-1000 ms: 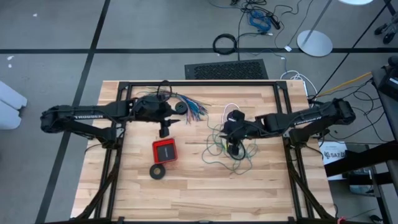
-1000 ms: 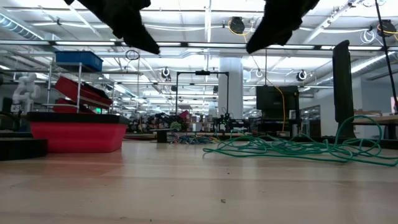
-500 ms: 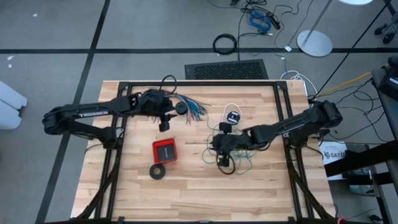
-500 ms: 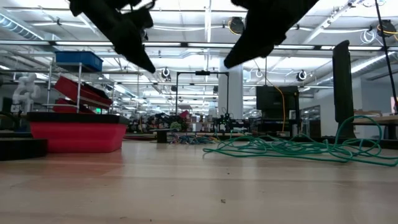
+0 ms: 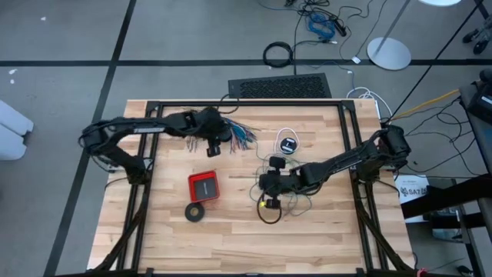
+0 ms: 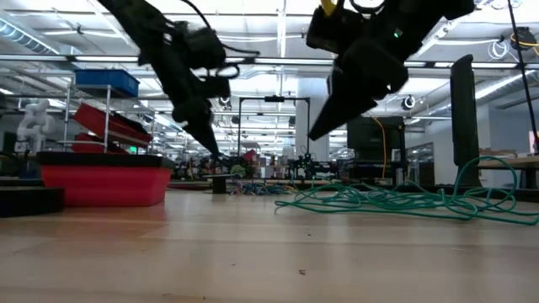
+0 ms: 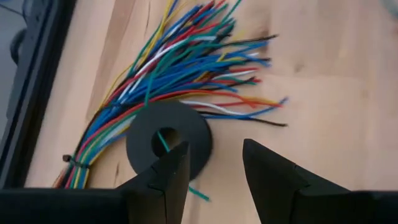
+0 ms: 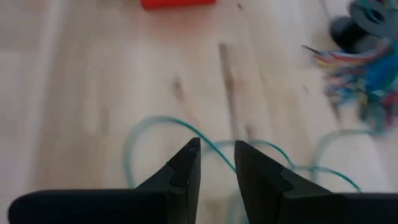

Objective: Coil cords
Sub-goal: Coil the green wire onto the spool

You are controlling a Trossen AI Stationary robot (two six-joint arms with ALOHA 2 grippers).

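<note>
Your left gripper (image 7: 214, 177) hangs over the far left of the table (image 5: 231, 238), fingers spread with nothing between them; a black ring (image 7: 168, 138) lying on the fanned coloured wires (image 7: 186, 68) sits just ahead of its tips. Your right gripper (image 8: 216, 163) has its fingers slightly parted and empty, poised above the teal-green wire (image 8: 149, 127), whose loose tangle (image 5: 280, 188) spreads beneath and around it. The white cord (image 5: 286, 132) with its black round piece (image 5: 288, 144) lies just beyond that gripper, while the red box (image 5: 204, 186) sits off to its side
</note>
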